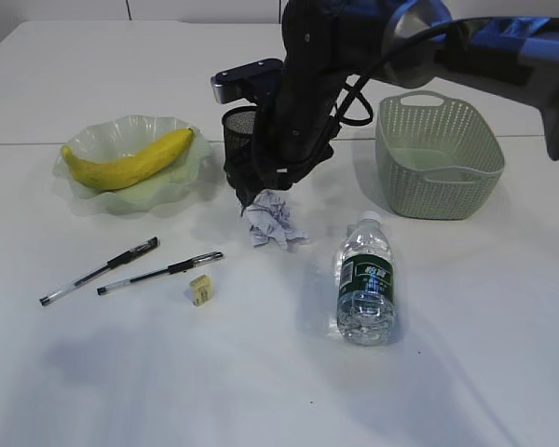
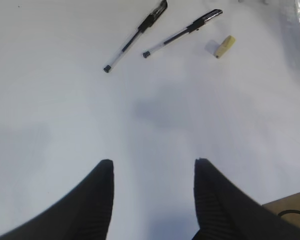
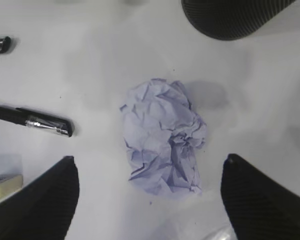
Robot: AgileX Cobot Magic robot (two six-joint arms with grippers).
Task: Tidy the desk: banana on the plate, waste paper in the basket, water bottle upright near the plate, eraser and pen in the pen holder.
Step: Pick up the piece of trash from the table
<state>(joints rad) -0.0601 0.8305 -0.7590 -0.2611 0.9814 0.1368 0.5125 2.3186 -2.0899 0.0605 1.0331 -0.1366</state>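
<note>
My work surface is a white table [image 1: 121,372] with a smooth matte top that fills nearly every view. A thin seam crosses it from side to side, so it may be two tabletops pushed together, though I cannot be sure. Light comes from above and is even, leaving only soft grey shadows. Along the far edge I see pale panels [image 1: 196,9] with dark vertical joints, possibly cabinet fronts.
</note>
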